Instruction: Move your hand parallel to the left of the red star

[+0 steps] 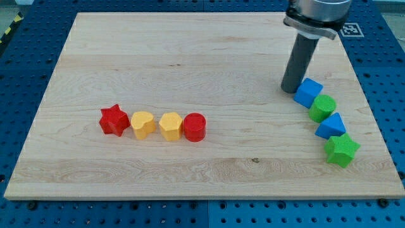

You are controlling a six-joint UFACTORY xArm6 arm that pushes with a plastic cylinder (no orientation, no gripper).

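Note:
The red star (pixel 114 120) lies on the wooden board (pixel 190 57) at the view's left, first in a row with a yellow heart (pixel 143 125), a yellow hexagon (pixel 170 125) and a red cylinder (pixel 194 127). My tip (pixel 290 89) rests on the board at the view's upper right, far to the right of the red star. It stands just left of a blue cube (pixel 308 92), close to or touching it.
Below the blue cube a column runs down the right side: a green cylinder (pixel 323 107), a blue triangular block (pixel 331 125) and a green star (pixel 342 150). The board's right edge is close beside them.

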